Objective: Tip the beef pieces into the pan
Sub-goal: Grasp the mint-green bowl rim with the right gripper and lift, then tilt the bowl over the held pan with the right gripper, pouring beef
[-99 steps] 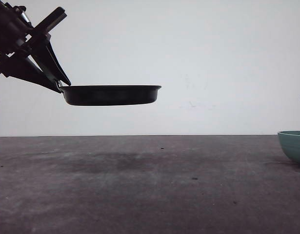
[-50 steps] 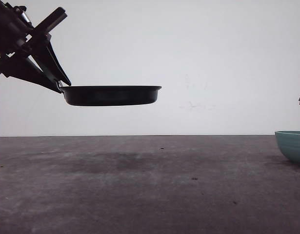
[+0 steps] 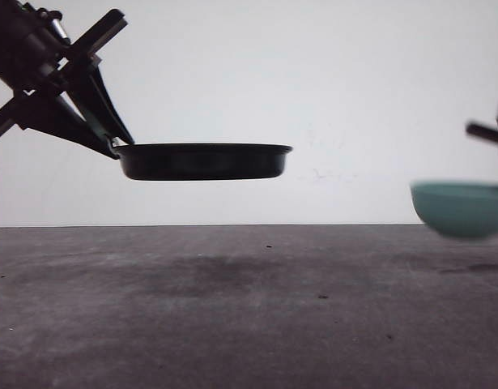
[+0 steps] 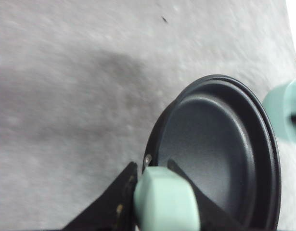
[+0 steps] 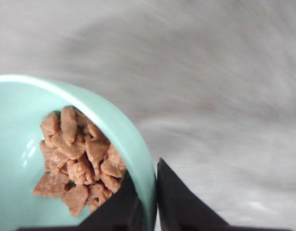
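The black pan (image 3: 202,160) hangs level well above the table, left of centre. My left gripper (image 4: 157,168) is shut on its mint-green handle (image 4: 166,202), one finger on each side; the pan's inside (image 4: 210,154) holds nothing. At the right edge a teal bowl (image 3: 459,208) is blurred and off the table. My right gripper (image 5: 155,166) is shut on the bowl's rim (image 5: 138,154), one finger inside and one outside. The beef pieces (image 5: 78,159) lie heaped in the bowl. A wide gap separates bowl and pan.
The dark grey table (image 3: 249,308) stretches below both arms, with a few small specks on it. A plain white wall (image 3: 354,97) stands behind. The teal bowl (image 4: 285,113) appears beyond the pan's rim in the left wrist view.
The teal bowl has risen off the table and moved left toward the pan. The left arm has shifted the pan slightly right.
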